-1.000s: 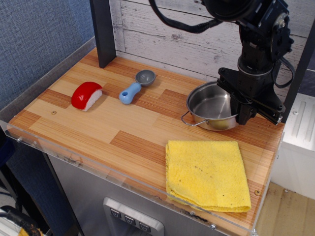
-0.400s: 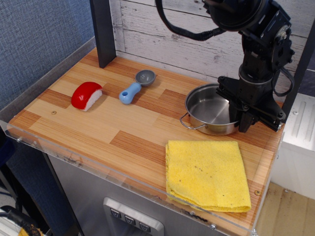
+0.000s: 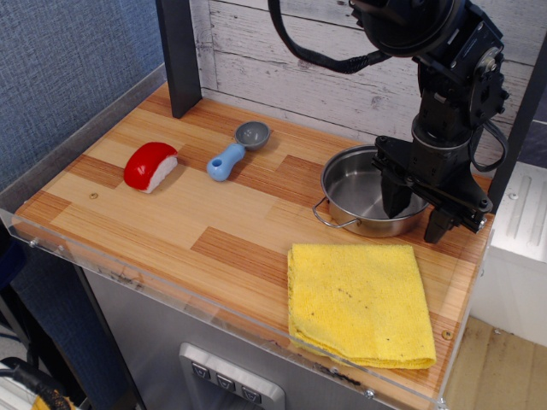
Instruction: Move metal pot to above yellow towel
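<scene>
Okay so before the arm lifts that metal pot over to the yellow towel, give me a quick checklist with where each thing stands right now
1. Gripper straddles the right rim of the metal pot, one finger inside, one outside: ok.
2. Jaws closed on the rim: not ok, they look open.
3. Pot upright on the table: ok.
4. Yellow towel flat and bare, nothing on it: ok.
5. Path from pot to towel clear; blue scoop and red object sit far left: ok.
6. Pot empty: ok.
</scene>
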### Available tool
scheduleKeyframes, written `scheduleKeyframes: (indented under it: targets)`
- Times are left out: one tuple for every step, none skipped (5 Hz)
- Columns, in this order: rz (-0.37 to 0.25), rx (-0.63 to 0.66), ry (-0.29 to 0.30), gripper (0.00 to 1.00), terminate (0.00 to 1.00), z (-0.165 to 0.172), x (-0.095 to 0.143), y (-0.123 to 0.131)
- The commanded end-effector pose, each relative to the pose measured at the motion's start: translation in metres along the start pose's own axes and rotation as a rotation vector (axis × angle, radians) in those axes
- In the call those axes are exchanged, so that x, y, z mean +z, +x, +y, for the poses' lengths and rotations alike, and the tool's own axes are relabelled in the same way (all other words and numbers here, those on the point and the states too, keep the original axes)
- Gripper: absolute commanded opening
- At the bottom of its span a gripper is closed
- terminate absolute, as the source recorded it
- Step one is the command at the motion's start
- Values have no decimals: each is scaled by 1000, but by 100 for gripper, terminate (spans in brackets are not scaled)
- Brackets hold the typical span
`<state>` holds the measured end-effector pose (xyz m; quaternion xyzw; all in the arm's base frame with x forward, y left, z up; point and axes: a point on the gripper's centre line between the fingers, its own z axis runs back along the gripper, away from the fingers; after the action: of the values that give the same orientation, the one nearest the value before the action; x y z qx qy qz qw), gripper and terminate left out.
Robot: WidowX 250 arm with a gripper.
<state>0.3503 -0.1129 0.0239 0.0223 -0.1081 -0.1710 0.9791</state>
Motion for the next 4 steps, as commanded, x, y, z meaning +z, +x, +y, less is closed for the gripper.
scheduleKeyframes:
  targets:
    - [-80,19,7,100,0,6,43,7]
    - [-104,20,18,100,0,11,71,9]
    - [-164,39,1,100,0,19,108,4]
    - [-195,45,-3,100,0,23,136,-11]
